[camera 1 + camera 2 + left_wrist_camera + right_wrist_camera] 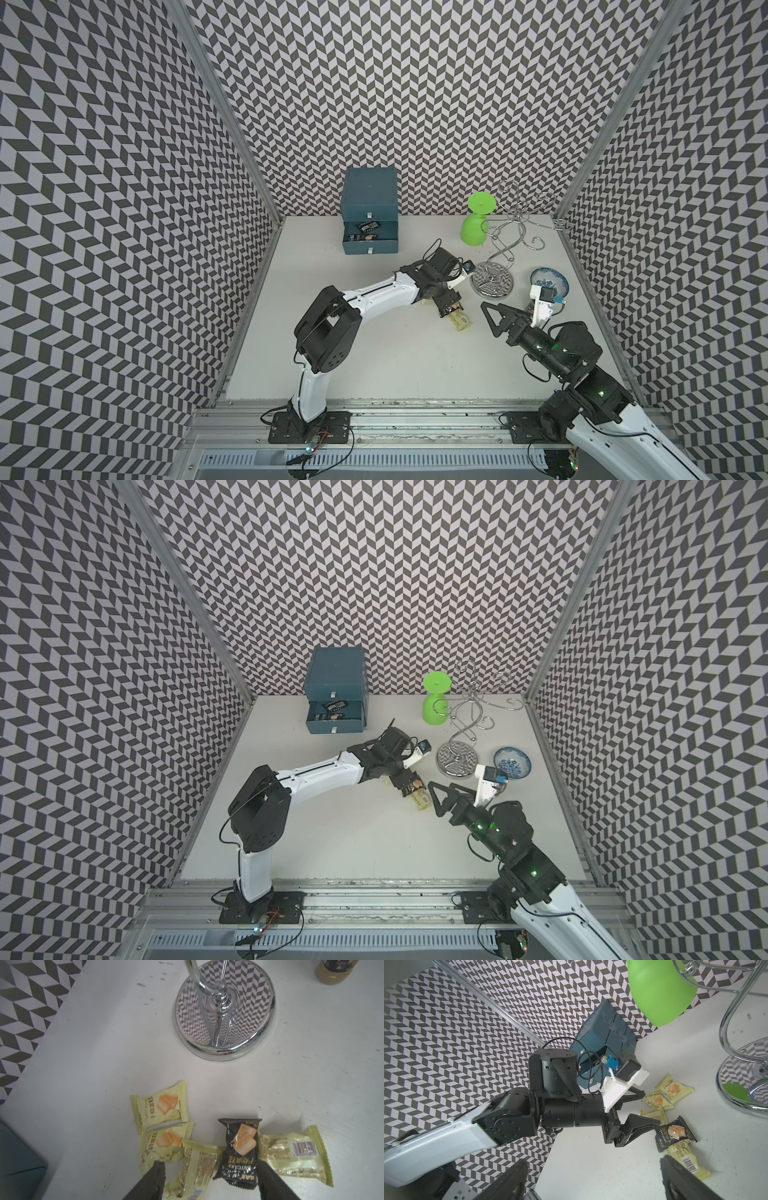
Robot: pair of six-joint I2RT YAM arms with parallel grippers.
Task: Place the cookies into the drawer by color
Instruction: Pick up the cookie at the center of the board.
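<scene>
1 black cookie [239, 1153] lies within the left gripper [210, 1165], its jaws spread wide.

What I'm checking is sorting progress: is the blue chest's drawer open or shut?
Open: one drawer below the shut top drawer is pulled out, with black cookies lying inside in both top views.

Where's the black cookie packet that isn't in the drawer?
In the left wrist view, the black packet lies on the table between the open jaws of the left gripper, with yellow packets on both sides, near the chrome stand's base.
</scene>
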